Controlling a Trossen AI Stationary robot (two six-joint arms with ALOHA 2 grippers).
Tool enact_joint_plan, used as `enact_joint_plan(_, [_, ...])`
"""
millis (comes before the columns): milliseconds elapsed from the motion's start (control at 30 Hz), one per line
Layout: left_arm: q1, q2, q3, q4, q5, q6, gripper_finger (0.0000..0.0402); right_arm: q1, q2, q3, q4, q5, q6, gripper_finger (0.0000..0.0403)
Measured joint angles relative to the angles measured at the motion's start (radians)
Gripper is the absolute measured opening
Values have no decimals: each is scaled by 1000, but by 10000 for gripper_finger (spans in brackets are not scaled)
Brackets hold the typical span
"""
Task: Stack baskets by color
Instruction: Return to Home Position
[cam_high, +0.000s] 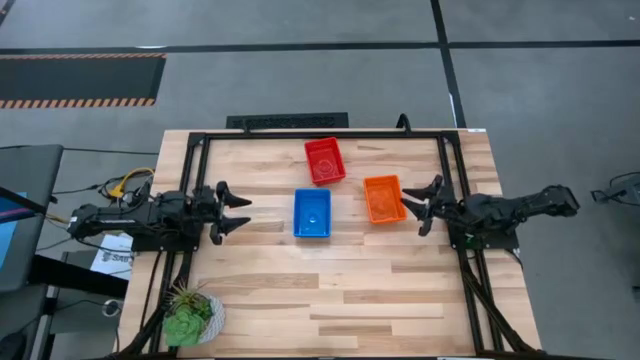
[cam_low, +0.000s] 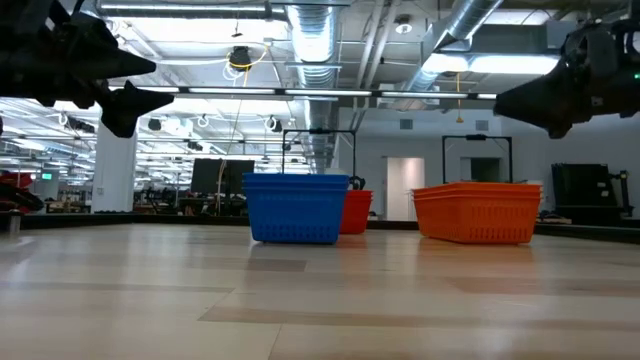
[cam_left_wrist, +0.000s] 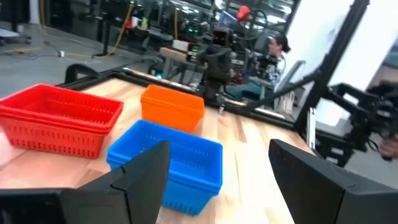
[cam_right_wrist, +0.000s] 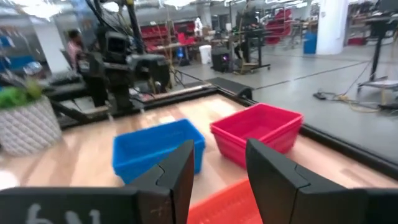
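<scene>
- Blue stack (cam_high: 312, 214) centre, red stack (cam_high: 325, 161) above, orange stack (cam_high: 383, 198) right: sorting looks done.
- My left fingers (cam_high: 230, 204) and right fingers (cam_high: 428, 188) are both spread, empty.
- Next, I reckon: just park home.

The high view looks straight down from well above and takes in the whole table (cam_high: 330, 290). The low view sits at tabletop height, facing level across the boards into the room. The wrist views look inward from opposite sides, low over the wood, past the left gripper (cam_left_wrist: 219, 149) and right gripper (cam_right_wrist: 219, 144). All four share the blue baskets (cam_high: 312, 213).
</scene>
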Motion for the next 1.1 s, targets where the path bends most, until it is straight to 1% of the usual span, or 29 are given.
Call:
enact_joint_plan(100, [0, 0, 0, -7, 16, 23, 263, -16, 24, 0, 0, 0, -35, 168])
enact_joint_plan(467, [0, 2, 0, -7, 8, 52, 263, -85, 121, -1, -4, 0, -47, 165])
enact_joint_plan(567, [0, 2, 0, -7, 8, 21, 263, -100, 136, -1, -1, 2, -44, 166])
enact_joint_plan(667, [0, 2, 0, -7, 7, -10, 263, -106, 140, -1, 24, 3, 16, 167])
enact_joint_plan(733, [0, 2, 0, -7, 7, -23, 263, -112, 139, -1, 84, 15, 16, 168])
enact_joint_plan(767, [0, 2, 0, -7, 7, -28, 263, -116, 133, 2, 110, 20, 17, 168])
enact_joint_plan(867, [0, 3, 0, -7, 7, -48, 263, -126, 98, 31, 104, 25, 16, 167])
enact_joint_plan(1000, [1, 2, 0, -5, -9, -65, 263, -116, 7, 52, 109, 24, 1, 165])
enact_joint_plan(1100, [1, 2, 0, -7, 36, -66, 263, -97, -65, 36, 80, -9, -6, 165])
